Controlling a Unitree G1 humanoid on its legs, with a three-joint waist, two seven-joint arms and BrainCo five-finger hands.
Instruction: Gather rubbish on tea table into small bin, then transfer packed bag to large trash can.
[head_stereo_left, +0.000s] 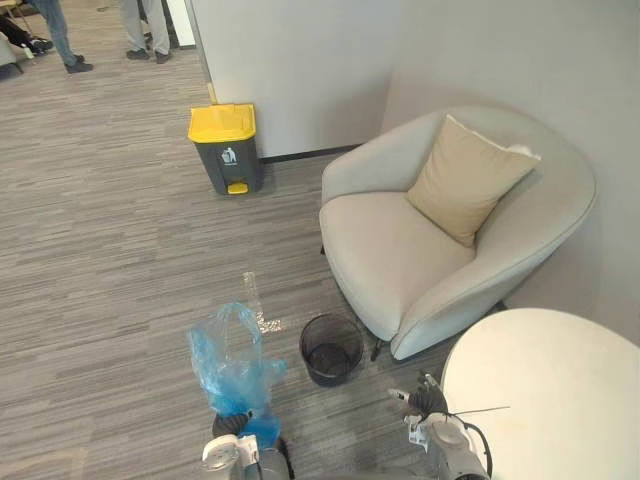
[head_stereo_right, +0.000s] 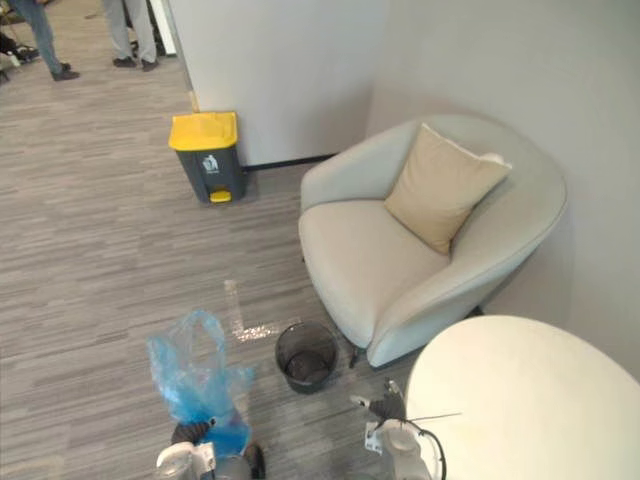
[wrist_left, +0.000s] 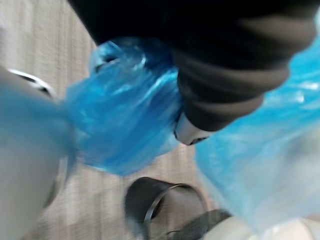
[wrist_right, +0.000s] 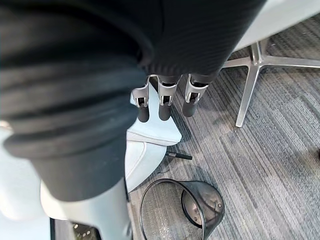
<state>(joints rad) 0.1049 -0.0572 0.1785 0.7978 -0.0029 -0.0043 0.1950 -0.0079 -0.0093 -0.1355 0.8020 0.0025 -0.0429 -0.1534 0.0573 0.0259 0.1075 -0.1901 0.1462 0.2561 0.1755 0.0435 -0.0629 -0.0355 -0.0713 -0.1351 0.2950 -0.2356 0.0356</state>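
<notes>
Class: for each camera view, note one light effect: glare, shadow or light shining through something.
Left eye view: a bright glint on the floor beside the small bin, dark shadow under the armchair. Left wrist view: light glows through the blue bag in the left hand. Right wrist view: soft shadow beside the armchair's leg, past the right hand.

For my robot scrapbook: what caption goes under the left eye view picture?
Left hand holds the blue bag beside the small mesh bin; the yellow-lidded trash can stands by the wall.
</notes>
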